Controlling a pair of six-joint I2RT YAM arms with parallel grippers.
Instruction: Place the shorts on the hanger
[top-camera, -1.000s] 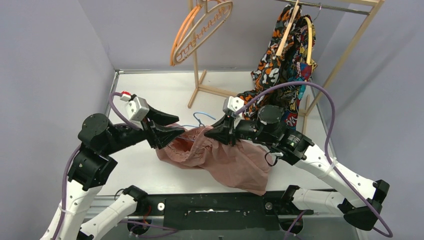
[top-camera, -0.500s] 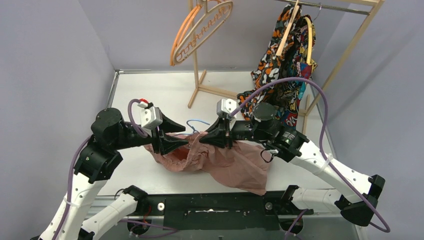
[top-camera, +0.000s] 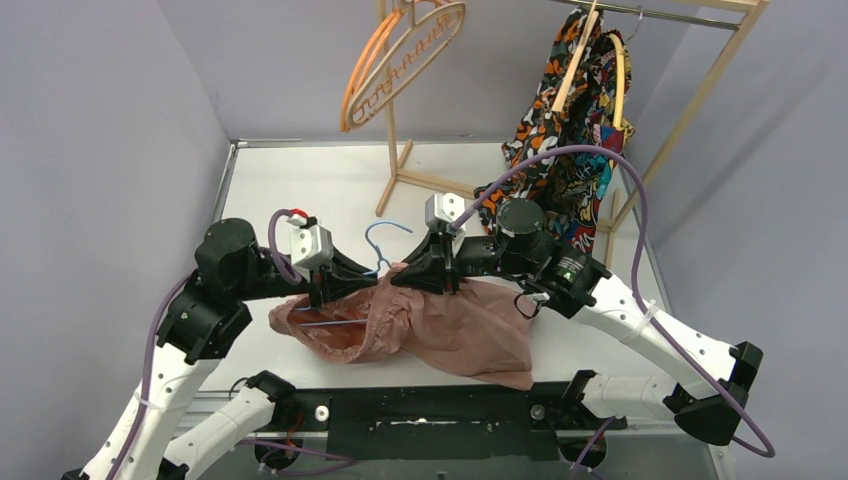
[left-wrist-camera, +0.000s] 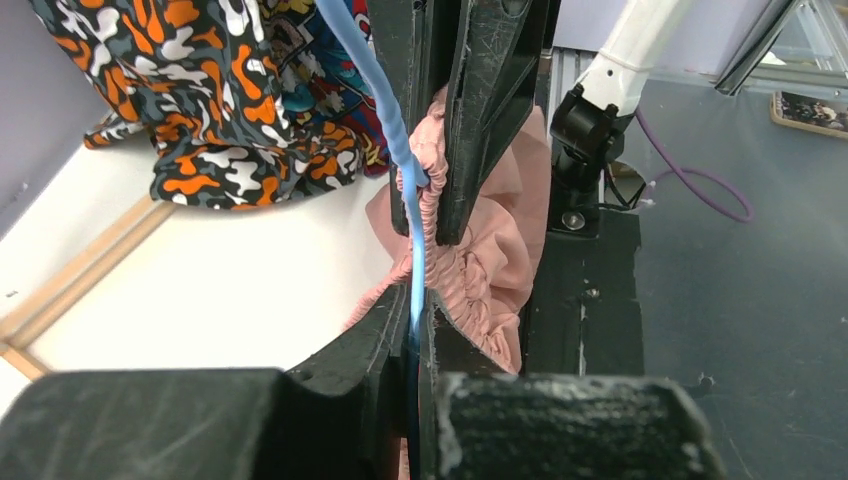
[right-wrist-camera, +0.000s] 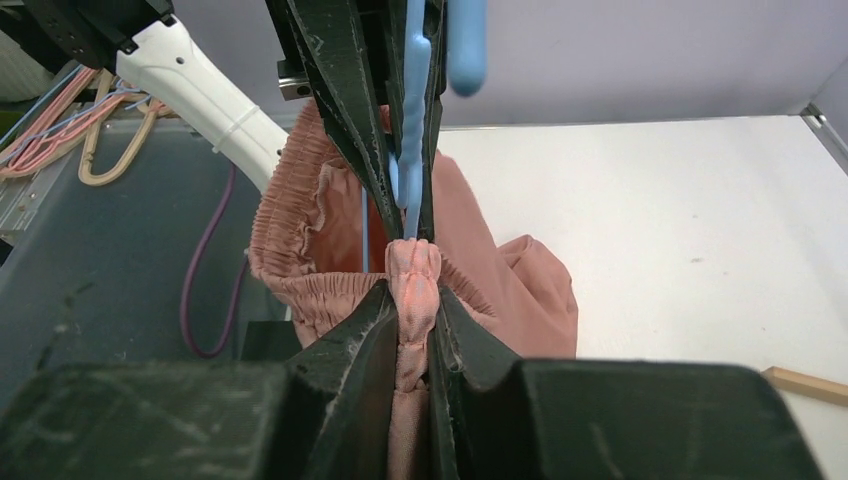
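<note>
The dusty-pink shorts (top-camera: 450, 330) lie bunched at the table's near edge, waistband raised. My right gripper (right-wrist-camera: 413, 290) is shut on a fold of the gathered waistband (right-wrist-camera: 300, 290). The light-blue wire hanger (left-wrist-camera: 398, 140) runs through the waist opening, its hook (top-camera: 385, 235) sticking up behind the shorts. My left gripper (left-wrist-camera: 418, 305) is shut on the hanger's wire. In the top view the left gripper (top-camera: 383, 284) and right gripper (top-camera: 397, 280) meet tip to tip over the waistband. Most of the hanger is hidden inside the fabric.
A multicoloured patterned garment (top-camera: 565, 120) hangs on wooden hangers from the rail at the back right. An orange plastic hanger (top-camera: 362, 75) and a pale wooden hanger (top-camera: 425, 45) hang on a wooden stand (top-camera: 392, 160) at the back centre. Purple walls close in the table.
My left gripper has shut on the blue hanger wire. The right gripper has shifted slightly left with the waistband. The hanger's hook now stands higher.
</note>
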